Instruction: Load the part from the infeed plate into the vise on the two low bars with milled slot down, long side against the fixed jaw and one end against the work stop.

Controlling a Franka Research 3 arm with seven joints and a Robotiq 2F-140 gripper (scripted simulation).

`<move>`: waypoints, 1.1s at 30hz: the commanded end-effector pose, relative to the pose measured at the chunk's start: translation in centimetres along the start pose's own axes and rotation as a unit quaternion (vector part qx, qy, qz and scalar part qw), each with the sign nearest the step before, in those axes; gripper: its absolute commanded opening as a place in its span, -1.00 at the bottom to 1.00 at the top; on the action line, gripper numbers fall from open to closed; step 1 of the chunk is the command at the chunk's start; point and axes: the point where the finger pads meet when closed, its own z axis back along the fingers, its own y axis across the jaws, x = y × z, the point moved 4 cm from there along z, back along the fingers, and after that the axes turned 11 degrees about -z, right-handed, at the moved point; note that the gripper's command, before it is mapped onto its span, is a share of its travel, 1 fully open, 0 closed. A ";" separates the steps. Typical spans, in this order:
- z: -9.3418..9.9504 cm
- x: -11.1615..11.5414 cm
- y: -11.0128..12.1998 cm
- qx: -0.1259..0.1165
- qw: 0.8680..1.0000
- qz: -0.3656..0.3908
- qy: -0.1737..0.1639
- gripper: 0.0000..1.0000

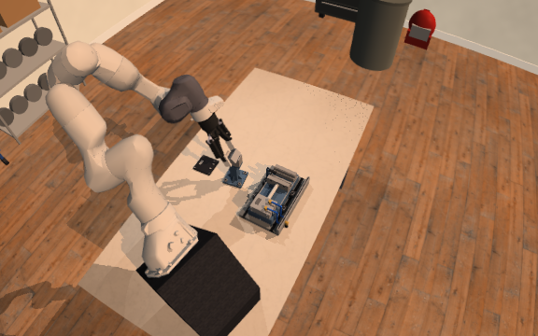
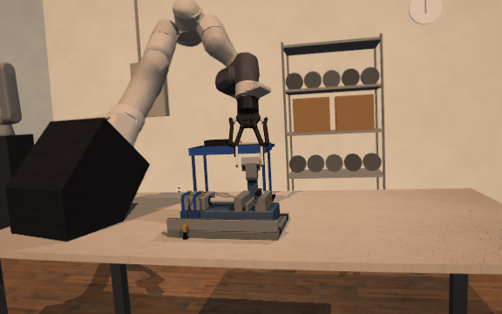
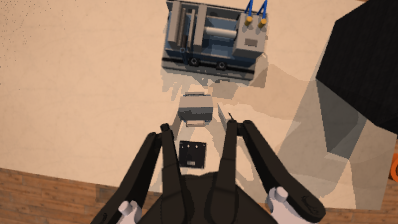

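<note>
While the black two-finger gripper (image 1: 222, 150) (image 2: 249, 150) (image 3: 199, 111) stood part-open, gripping nothing | grey metal block (image 1: 235, 158) (image 2: 250, 161) (image 3: 195, 106): between and just beyond fingertips
</note>
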 end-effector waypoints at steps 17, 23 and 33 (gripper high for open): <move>0.1 0.4 -0.5 -0.008 0.994 -0.061 0.095 0.02; 0.1 0.6 -0.5 -0.010 0.992 -0.061 0.113 0.02; 0.0 0.9 -0.5 -0.013 0.989 -0.061 0.133 0.02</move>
